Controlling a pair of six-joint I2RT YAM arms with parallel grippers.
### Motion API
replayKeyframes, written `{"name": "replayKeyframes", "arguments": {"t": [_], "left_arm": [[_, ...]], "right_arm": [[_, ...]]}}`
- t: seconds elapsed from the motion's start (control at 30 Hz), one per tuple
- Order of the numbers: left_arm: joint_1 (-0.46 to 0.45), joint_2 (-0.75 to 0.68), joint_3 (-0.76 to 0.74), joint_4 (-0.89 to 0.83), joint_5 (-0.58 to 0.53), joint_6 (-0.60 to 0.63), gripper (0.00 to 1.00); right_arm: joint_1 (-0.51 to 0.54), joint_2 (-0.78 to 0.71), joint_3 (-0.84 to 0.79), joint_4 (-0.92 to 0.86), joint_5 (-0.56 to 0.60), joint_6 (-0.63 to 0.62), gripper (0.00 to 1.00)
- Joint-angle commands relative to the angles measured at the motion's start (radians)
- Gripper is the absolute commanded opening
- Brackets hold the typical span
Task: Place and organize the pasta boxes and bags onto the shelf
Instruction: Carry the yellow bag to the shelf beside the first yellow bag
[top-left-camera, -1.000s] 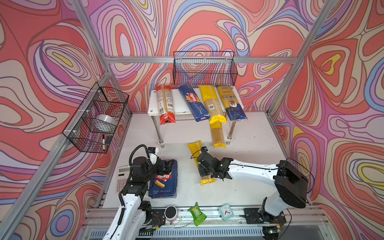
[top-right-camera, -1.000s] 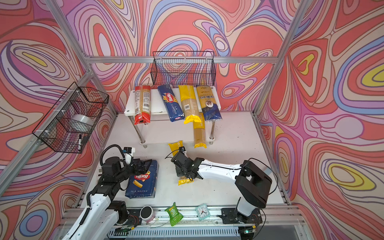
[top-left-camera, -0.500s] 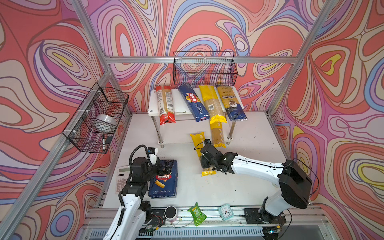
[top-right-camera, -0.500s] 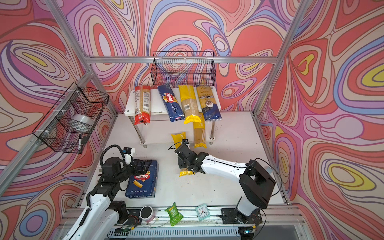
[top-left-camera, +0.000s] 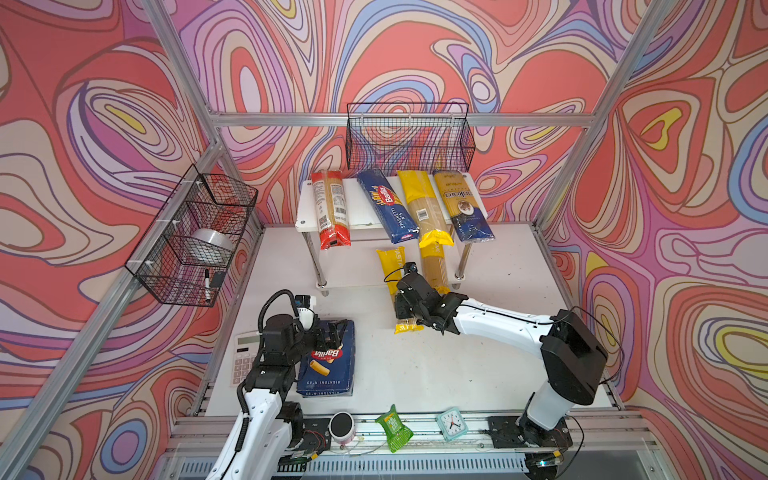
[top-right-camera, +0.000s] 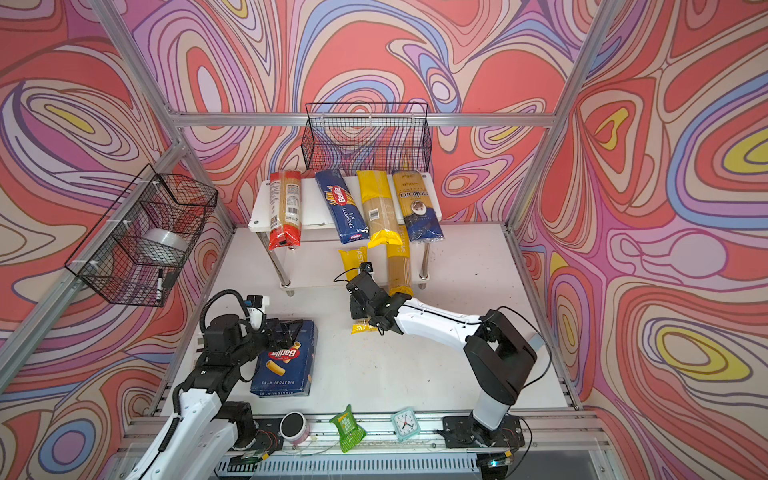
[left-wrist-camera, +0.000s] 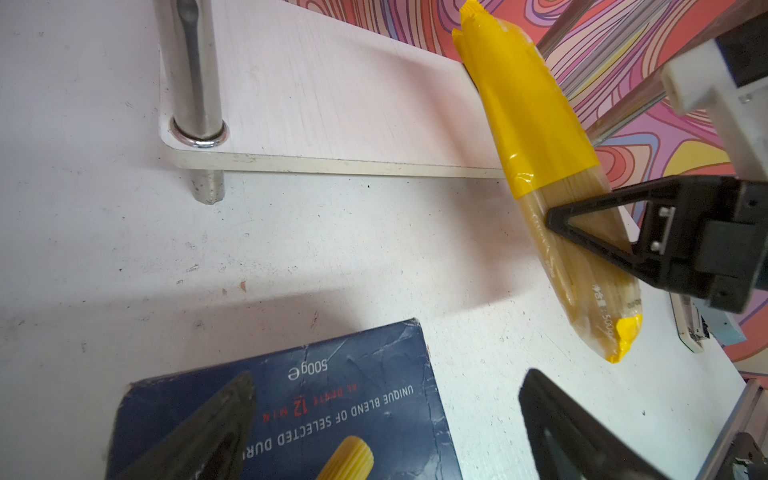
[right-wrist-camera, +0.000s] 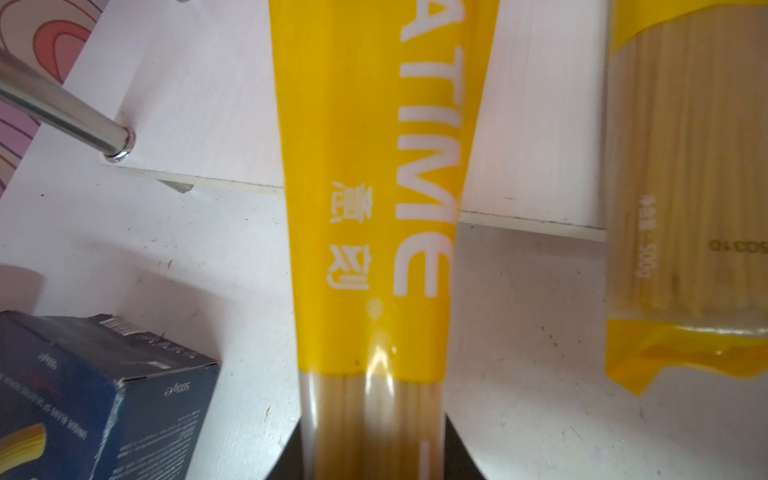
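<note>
The right hand (top-left-camera: 405, 307) is clamped on the clear middle of a yellow bag (top-left-camera: 392, 266), whose far end lies over the lower tier of the shelf (top-left-camera: 306, 210) while the near end juts out over the desk (top-left-camera: 436, 374) in front. The left hand (top-left-camera: 331, 330) hangs with jaws spread over the far end of the rigatoni box (top-left-camera: 328, 372), flat on the desk before the shelf's left front leg. The shelf's top tier carries a red bag (top-left-camera: 330, 210), the spaghetti box (top-left-camera: 386, 205), a second yellow bag (top-left-camera: 422, 203) and a gold-and-blue bag (top-left-camera: 463, 205).

Yellow spaghetti bag (right-wrist-camera: 374, 208) clamped in right gripper (right-wrist-camera: 374, 453), far end over shelf board (right-wrist-camera: 199, 104), blue box (right-wrist-camera: 104, 395) nearby
</note>
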Motion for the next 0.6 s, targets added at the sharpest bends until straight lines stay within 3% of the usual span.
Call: {"name": "replayKeyframes", "arguments": {"t": [0.0,0.57], "left_arm": [[-0.004,0.001,0.022,-0.01,-0.006,0.009,1.0],[-0.003,-0.025,0.017,-0.018,-0.02,0.004,1.0]], "right_arm": [[-0.02,-0.001,0.073,0.136,0.038,-0.029,0.0],[-0.109,0.073,0.146,0.202,0.062,-0.086,0.0]]}}
